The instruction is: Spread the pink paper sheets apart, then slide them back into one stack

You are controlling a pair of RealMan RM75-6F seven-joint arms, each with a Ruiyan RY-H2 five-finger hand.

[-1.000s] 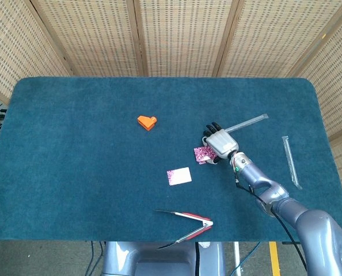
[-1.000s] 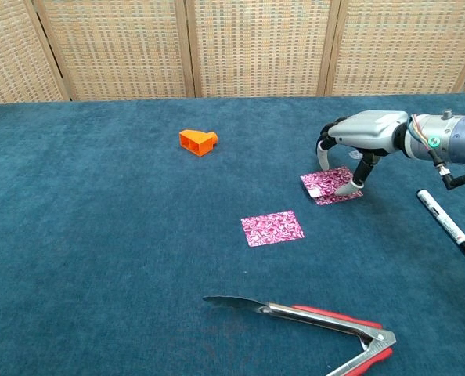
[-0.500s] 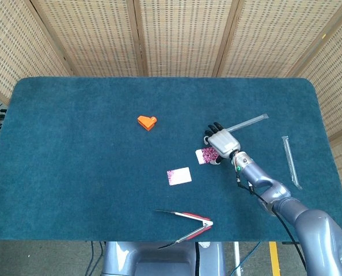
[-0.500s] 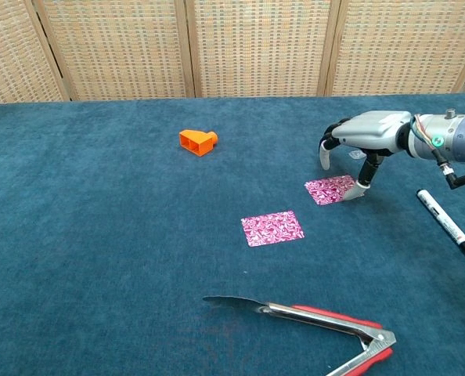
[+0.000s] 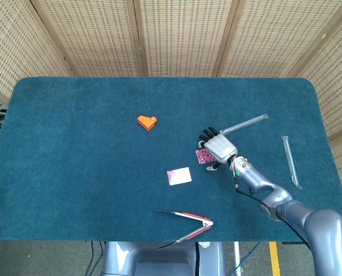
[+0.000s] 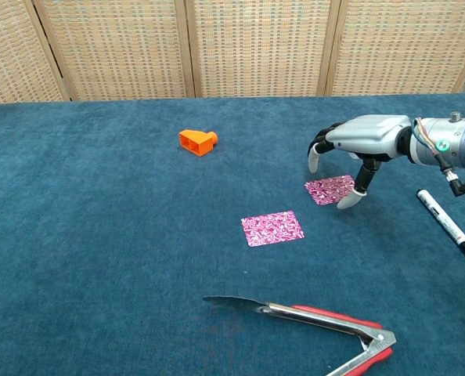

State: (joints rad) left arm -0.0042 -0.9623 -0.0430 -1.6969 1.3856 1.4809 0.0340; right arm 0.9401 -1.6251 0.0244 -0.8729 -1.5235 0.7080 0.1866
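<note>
Two pink sheets [image 6: 272, 227] [image 6: 330, 189] lying flat, apart, long axes left-right, right robot hand [image 6: 356, 145] above one (fingers spread, holding nothing)

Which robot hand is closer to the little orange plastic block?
Right. The right hand hovers over a pink patterned paper sheet, well to the right of the orange plastic block. The left hand is not in either view.

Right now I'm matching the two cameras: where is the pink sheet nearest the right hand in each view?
Head view: pink sheet right of centre, at the right hand's fingertips.
Chest view: pink sheet right of centre, under the right hand.
Shared landmark: the orange block, up-left in both.
</note>
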